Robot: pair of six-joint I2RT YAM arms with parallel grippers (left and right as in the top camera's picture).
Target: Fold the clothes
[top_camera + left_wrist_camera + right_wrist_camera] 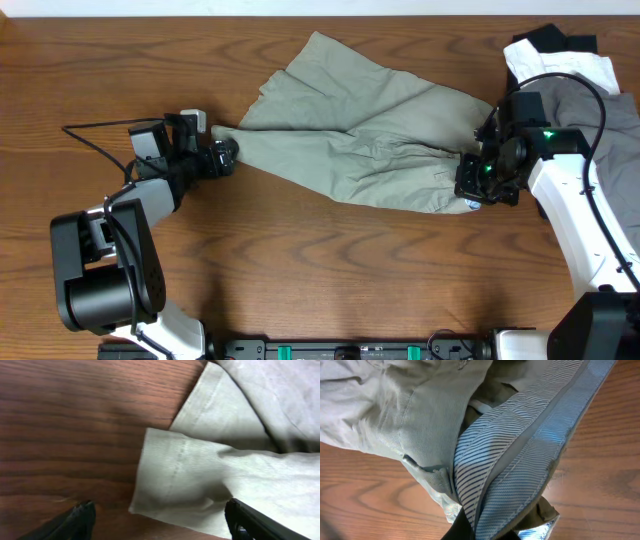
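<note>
The left tool (228,156) is spread, with one finger on each side of a stitched leg hem (165,475) and no grip on it. The right tool (478,188) looks pinched on the blue-striped waistband lining (520,460). Between them the light khaki-green woven shorts (350,130) lie rumpled across the brown wooden counter (330,280). The cloth seems light and limp, so it will probably sag and bunch. The doubled hems and waistband should give the firmest holds. Beyond lies a slate-grey garment (625,125).

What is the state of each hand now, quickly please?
Left hand: open, astride the hem of the shorts.
Right hand: closed on the waistband of the shorts.
</note>
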